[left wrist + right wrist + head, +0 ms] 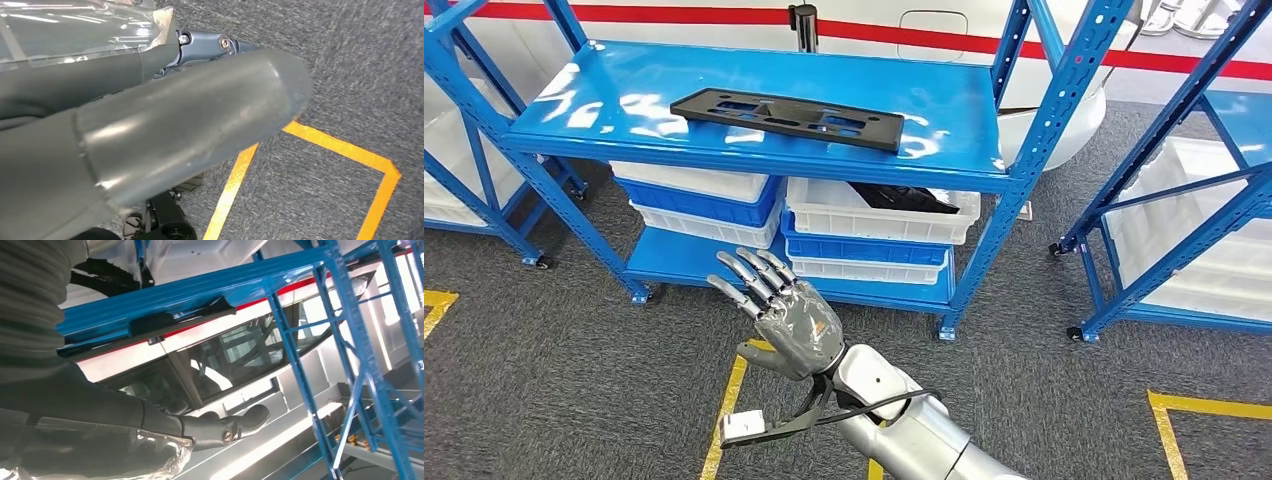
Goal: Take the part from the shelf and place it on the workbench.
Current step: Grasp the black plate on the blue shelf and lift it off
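Grey carpet floor (574,380) with yellow tape lines (724,410); white vehicle behind red barrier belt. Blue shelf (754,150) ahead, white and blue bins (879,225) stacked below. Black flat part (789,117) lies on top shelf deck. Right hand (784,310) raised below shelf front, fingers spread, holding nothing. Right wrist view: part's edge (150,325) seen from beneath. Left wrist view: left hand (150,135) over carpet, grasp state unclear.
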Tool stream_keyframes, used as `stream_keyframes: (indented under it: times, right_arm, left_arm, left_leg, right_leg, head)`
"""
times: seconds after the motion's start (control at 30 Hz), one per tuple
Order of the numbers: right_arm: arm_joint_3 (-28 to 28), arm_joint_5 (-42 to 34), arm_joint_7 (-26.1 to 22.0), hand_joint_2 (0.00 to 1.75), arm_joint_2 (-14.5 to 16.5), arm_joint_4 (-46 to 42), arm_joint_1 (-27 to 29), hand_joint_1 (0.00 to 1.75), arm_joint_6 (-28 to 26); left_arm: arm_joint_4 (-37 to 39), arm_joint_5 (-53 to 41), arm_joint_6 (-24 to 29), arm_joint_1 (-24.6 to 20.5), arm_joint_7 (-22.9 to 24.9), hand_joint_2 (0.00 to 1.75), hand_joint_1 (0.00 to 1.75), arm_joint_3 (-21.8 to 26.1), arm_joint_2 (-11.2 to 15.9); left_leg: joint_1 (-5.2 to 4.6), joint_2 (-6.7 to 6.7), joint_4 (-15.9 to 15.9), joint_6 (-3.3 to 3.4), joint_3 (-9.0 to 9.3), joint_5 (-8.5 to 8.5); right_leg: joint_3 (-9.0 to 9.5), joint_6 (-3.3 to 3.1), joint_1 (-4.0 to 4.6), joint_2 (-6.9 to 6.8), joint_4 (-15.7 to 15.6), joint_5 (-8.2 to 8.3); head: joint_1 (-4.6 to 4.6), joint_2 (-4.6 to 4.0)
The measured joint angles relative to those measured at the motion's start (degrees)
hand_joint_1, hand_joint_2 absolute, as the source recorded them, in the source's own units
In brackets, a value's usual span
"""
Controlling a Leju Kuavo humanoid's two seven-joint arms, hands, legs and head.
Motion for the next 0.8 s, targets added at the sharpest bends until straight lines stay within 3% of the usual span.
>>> stream_keyframes:
  times: [0.07, 0.1, 0.13, 0.2, 0.27, 0.3, 0.33, 0.4, 0.47, 0.6, 0.67, 0.73, 0.77, 0.8]
  right_arm:
    - [-0.01, -0.01, 0.01, 1.75, -0.01, 0.17, 0.03, 0.00, -0.17]
    - [-0.03, -0.02, 0.01, 1.75, -0.01, 0.23, 0.02, 0.00, -0.28]
    - [-0.04, -0.04, 0.01, 1.75, -0.02, 0.29, 0.02, 0.00, -0.39]
    - [-0.07, -0.05, 0.01, 1.75, -0.10, 0.44, 0.14, 0.00, -0.55]
    - [-0.07, -0.03, 0.01, 1.75, -0.27, 0.72, 0.41, 0.00, -0.57]
    - [-0.07, 0.02, 0.03, 1.75, -0.34, 0.86, 0.50, 0.00, -0.60]
    - [-0.08, 0.12, 0.10, 1.75, -0.39, 0.96, 0.54, 0.00, -0.66]
    - [-0.13, 0.51, 0.56, 1.75, -0.42, 1.07, 0.43, 0.00, -0.94]
    - [-0.32, 1.24, 1.62, 1.75, -0.43, 1.15, 0.31, 0.00, -1.44]
    - [-1.07, 2.72, 3.74, 1.75, -0.31, 1.27, 0.30, 0.00, -1.94]
    - [-1.36, 3.35, 4.41, 1.75, -0.07, 1.35, 0.31, 0.00, -1.94]
    - [-1.52, 4.03, 5.12, 1.75, 0.11, 1.61, 0.33, 0.00, -1.90]
    - [-1.58, 4.44, 5.60, 1.75, 0.18, 1.83, 0.35, 0.00, -1.87]
    - [-1.65, 4.81, 6.11, 1.75, 0.23, 2.06, 0.37, 0.00, -1.84]
  left_arm:
    - [-0.01, -0.04, -0.01, 0.06, 0.00, 0.00, 0.00, 0.01, 0.01]
    - [-0.02, -0.07, -0.02, 0.08, 0.00, 0.00, 0.00, 0.02, -0.02]
    - [-0.02, -0.08, -0.02, 0.06, 0.00, 0.00, 0.00, 0.02, -0.02]
    - [-0.02, -0.08, -0.03, 0.06, 0.00, 0.00, 0.00, 0.04, -0.01]
    - [-0.01, -0.08, -0.03, 0.11, 0.06, 0.00, 0.00, 0.07, 0.02]
    - [-0.01, -0.13, -0.06, 0.13, 0.12, 0.00, 0.00, 0.08, 0.02]
    - [-0.01, -0.23, -0.10, 0.12, 0.20, 0.00, 0.00, 0.09, -0.01]
    - [-0.02, -0.48, -0.24, 0.07, 0.36, 0.00, 0.00, 0.09, -0.15]
    - [-0.02, -0.68, -0.37, 0.05, 0.56, 0.00, 0.00, 0.09, -0.27]
    - [-0.01, -0.91, -0.55, 0.10, 1.06, 0.00, 0.00, 0.20, -0.20]
    - [-0.02, -0.95, -0.51, 0.07, 1.26, 0.00, 0.00, 0.29, -0.12]
    - [-0.02, -0.94, -0.40, 0.10, 1.48, 0.00, 0.00, 0.48, -0.08]
    - [-0.02, -0.93, -0.33, 0.15, 1.55, 0.00, 0.00, 0.60, -0.05]
    - [-0.02, -0.93, -0.27, 0.20, 1.59, 0.00, 0.00, 0.73, -0.04]
  left_leg:
    - [-0.27, -0.21, -0.28, 1.13, 0.05, 0.29]
    - [-0.36, -0.25, -0.53, 1.77, 0.18, 0.50]
    - [-0.43, -0.27, -0.77, 2.35, 0.31, 0.69]
    - [-0.77, -0.32, -0.93, 3.19, 0.41, 0.75]
    - [-1.27, -0.52, -0.90, 3.55, 0.46, 0.63]
    - [-1.53, -0.69, -0.89, 3.67, 0.54, 0.57]
    - [-1.80, -0.89, -0.89, 3.76, 0.68, 0.50]
    - [-2.32, -1.25, -0.82, 3.84, 0.97, 0.31]
    - [-2.67, -1.47, -0.71, 3.66, 1.06, 0.03]
    - [-2.35, -1.34, -0.01, 2.60, 0.83, -0.80]
    - [-1.90, -0.94, 4.48, 1.61, -1.11, -3.40]
    - [-1.19, -0.59, 12.28, 0.60, -5.20, -6.82]
    - [-0.80, -0.45, 15.11, 0.18, -6.96, -7.51]
    - [-0.45, -0.31, 15.97, -0.16, -7.80, -7.07]
  right_leg:
    - [0.03, 0.92, 0.03, -0.05, -0.26, 0.01]
    - [-0.37, 1.04, 0.07, -0.04, 0.58, -0.53]
    - [-1.32, 0.89, 0.11, -0.02, 2.53, -1.58]
    - [-5.09, -0.04, 0.24, 0.05, 10.08, -4.93]
    - [-8.60, -0.36, 0.55, 0.08, 16.57, -6.87]
    - [-8.92, -0.22, 0.80, 0.10, 16.90, -6.51]
    - [-7.92, -0.03, 1.08, 0.12, 14.61, -5.23]
    - [-3.90, -0.23, 1.67, 0.28, 6.17, -1.77]
    - [-1.23, -1.03, 1.98, 0.39, 0.60, 0.29]
    - [-0.36, -2.25, 1.50, 0.32, -0.74, 0.87]
    - [0.21, -2.81, 0.99, 0.27, -1.18, 0.94]
    - [0.42, -3.08, 0.96, 0.23, -1.20, 0.79]
    - [0.47, -3.07, 0.91, 0.23, -1.20, 0.70]
    - [0.56, -2.98, 0.83, 0.25, -1.18, 0.60]
  head:
    - [0.10, 0.00]
    - [0.14, 0.00]
    - [0.19, 0.00]
    - [0.25, 0.00]
    - [0.26, 0.00]
    - [0.26, 0.00]
    - [0.26, 0.00]
    - [0.23, 0.00]
    - [0.20, 0.00]
    - [0.19, 0.00]
    - [0.15, 0.00]
    - [0.12, 0.00]
    - [0.12, 0.00]
    - [0.12, 0.00]
